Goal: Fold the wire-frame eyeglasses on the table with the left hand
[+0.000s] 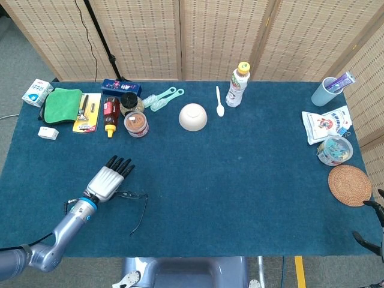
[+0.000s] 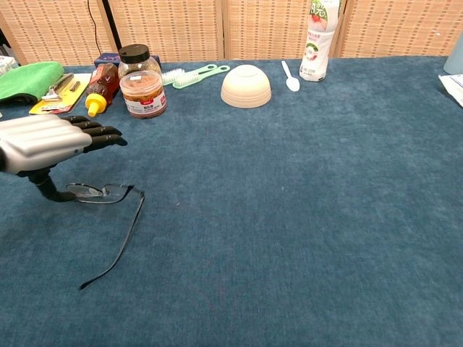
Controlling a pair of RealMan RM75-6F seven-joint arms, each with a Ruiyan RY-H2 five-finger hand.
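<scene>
The wire-frame eyeglasses lie on the blue table near its front left. Their lens front lies low on the cloth, and one thin temple stretches toward the table's front edge. My left hand hovers over the left end of the frame, fingers straight and pointing away from me. In the chest view the left hand has its dark thumb down at the left end of the lens front. Only some fingertips of my right hand show, at the bottom right corner, apart and holding nothing.
Along the back left stand a green cloth, a sauce bottle, two jars and two brushes. A white bowl, a spoon and a drink bottle sit mid-back. A woven coaster lies far right.
</scene>
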